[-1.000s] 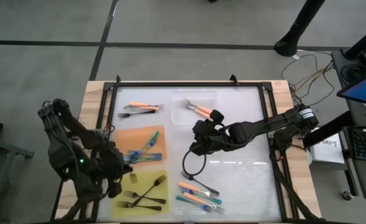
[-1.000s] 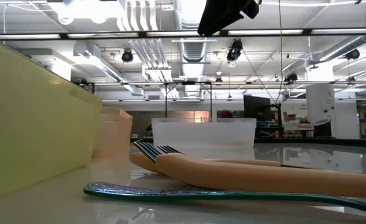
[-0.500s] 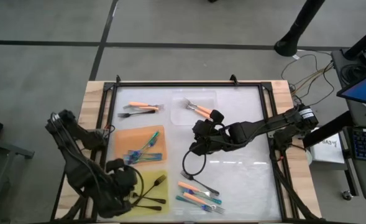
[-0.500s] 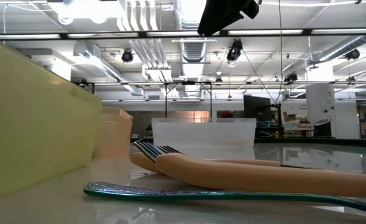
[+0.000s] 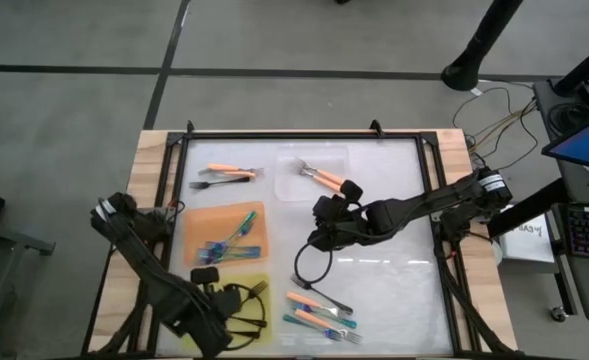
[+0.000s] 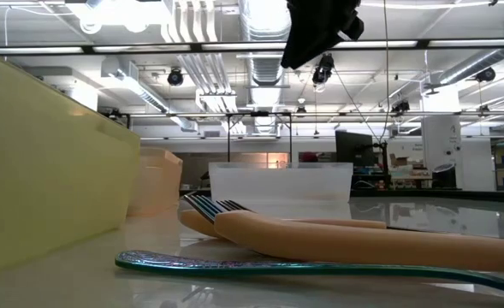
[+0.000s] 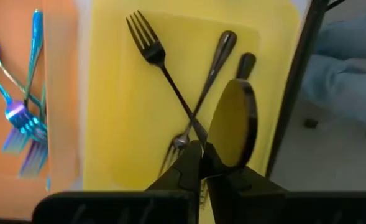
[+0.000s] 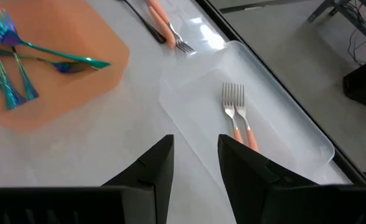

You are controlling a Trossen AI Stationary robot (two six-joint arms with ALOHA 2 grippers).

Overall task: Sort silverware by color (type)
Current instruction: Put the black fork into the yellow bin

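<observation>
My left gripper (image 5: 214,303) (image 7: 201,148) is shut over the yellow mat (image 5: 262,335) (image 7: 114,93), beside two crossed black forks (image 7: 170,87). A black spoon (image 7: 232,121) sits at its fingers. Teal forks (image 5: 229,240) (image 7: 21,118) lie on the orange mat (image 5: 199,222). My right gripper (image 5: 322,228) (image 8: 195,158) is open above the table's middle and touches nothing. Two orange-handled forks (image 5: 319,177) (image 8: 237,118) lie in the clear tray (image 8: 294,112). More orange and teal forks (image 5: 319,310) (image 6: 320,239) lie near the table's near edge. My left gripper comes at the black spoon from above, at the lower rim of its bowl (image 7: 225,163); the finger itself hides the place of contact. The bowl stands raised close to the fingers, and the handle (image 7: 245,63) slants down toward the yellow mat.
An orange-handled fork and a black fork (image 5: 219,176) (image 8: 164,25) lie by the far left corner. A black cable loop (image 5: 307,265) hangs under the right arm. A dark frame (image 5: 304,135) rims the table. The yellow mat (image 6: 46,154) fills the low view's left.
My left arm has swung toward the table's near edge, from the border of the orange and yellow mats to a place over the yellow mat's near part. My right gripper has stayed nearly where it was.
</observation>
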